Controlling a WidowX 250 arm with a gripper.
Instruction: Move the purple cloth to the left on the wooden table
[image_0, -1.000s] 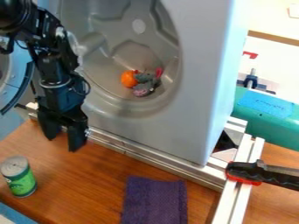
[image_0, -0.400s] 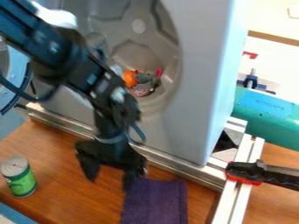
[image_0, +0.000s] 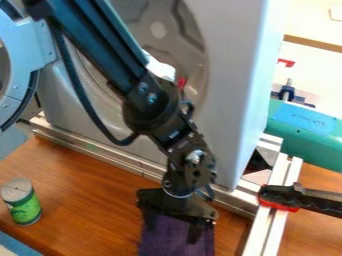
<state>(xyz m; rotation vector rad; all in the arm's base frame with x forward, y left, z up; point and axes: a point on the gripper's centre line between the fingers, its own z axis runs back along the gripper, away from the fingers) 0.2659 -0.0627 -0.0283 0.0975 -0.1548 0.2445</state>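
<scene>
Over the upper part of the purple cloth (image_0: 160, 242) hangs my gripper (image_0: 172, 227), pointing down with its two fingers apart and nothing seen between them. The cloth lies on the wooden table near the front edge of the view. To the left, well away from the gripper, a green can (image_0: 22, 201) with a silver top stands upright. Inside the grey drum a bit of a red-pink object (image_0: 182, 83) shows beside the arm, which hides most of the drum's contents.
Behind the gripper stands a grey machine (image_0: 230, 90) with its round door open at the left. Metal rails (image_0: 107, 155) run along its base. A black and red clamp (image_0: 287, 197) grips the rail at the right, near a teal container (image_0: 307, 132).
The gripper has moved right and downward in the view, from the left side of the table to over the purple cloth. The arm now covers the orange and grey toys in the drum.
</scene>
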